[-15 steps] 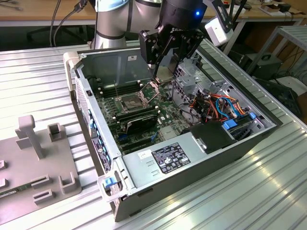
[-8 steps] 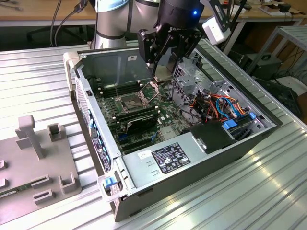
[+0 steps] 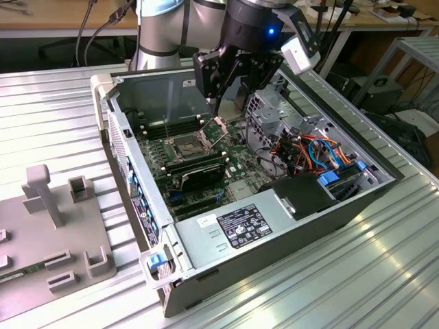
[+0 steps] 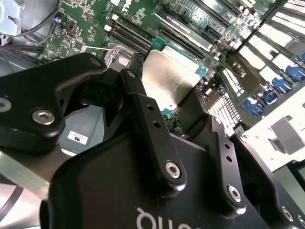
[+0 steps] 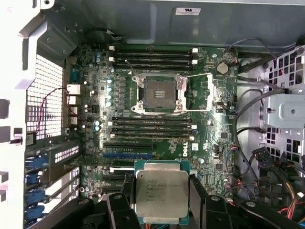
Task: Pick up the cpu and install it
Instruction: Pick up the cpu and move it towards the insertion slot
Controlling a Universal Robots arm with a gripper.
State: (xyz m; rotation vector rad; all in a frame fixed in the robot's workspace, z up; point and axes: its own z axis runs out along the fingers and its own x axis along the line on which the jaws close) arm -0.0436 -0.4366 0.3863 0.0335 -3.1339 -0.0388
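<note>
Basically, the gripper is holding the cpu: the black fingers are closed on two opposite edges of the chip, with its silver-grey top facing the camera in the first wrist view. In the second wrist view the cpu shows between the fingers, hanging above the green board without touching it. The cpu is in the air inside the open case, which lies on its side mid-bench. In the exterior view the gripper hangs low over the board, near the case's back wall. The socket is uncovered, its metal frame swung open beside it, nothing seated in it. A bank of memory slots lies between the socket and the held cpu, so the chip is apart from the socket. More memory slots sit on the socket's far side. A grey fixture sits at the bench edge on the exterior view's left.
</note>
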